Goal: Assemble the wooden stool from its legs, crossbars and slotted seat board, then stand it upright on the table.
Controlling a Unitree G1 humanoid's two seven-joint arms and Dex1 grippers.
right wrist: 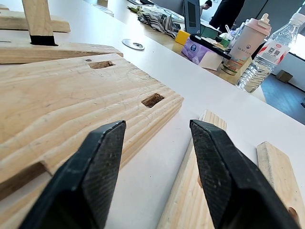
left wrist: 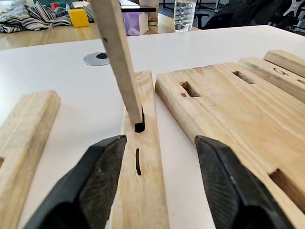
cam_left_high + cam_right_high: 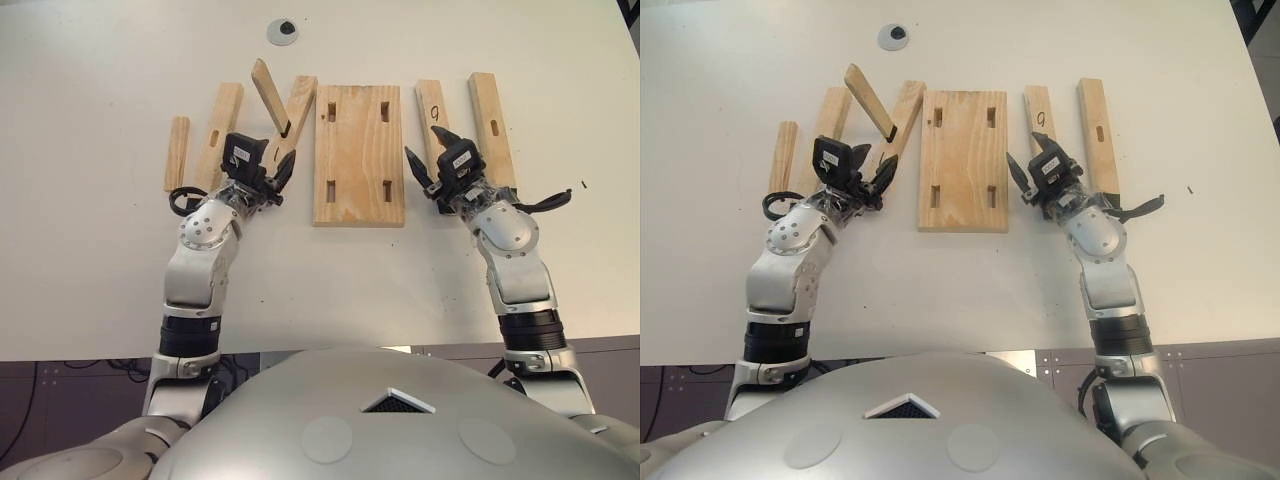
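Observation:
The slotted seat board (image 3: 358, 155) lies flat mid-table. To its left lies a leg (image 3: 296, 118) with a crossbar (image 3: 268, 94) stuck in its slot and leaning up at a tilt. My left gripper (image 3: 277, 174) is open, its fingers (image 2: 97, 181) either side of that leg's near end (image 2: 142, 200). Farther left lie another slotted leg (image 3: 220, 135) and a short crossbar (image 3: 177, 152). Right of the board lie two more legs (image 3: 432, 115) (image 3: 491, 128). My right gripper (image 3: 428, 152) is open and empty above the gap between the board (image 1: 57, 105) and the nearer leg (image 1: 190, 200).
A round grey grommet (image 3: 283, 32) is set in the white table (image 3: 90, 260) behind the parts. Bare tabletop runs between the parts and the front edge. Bottles (image 1: 267, 52) and clutter stand on another desk beyond.

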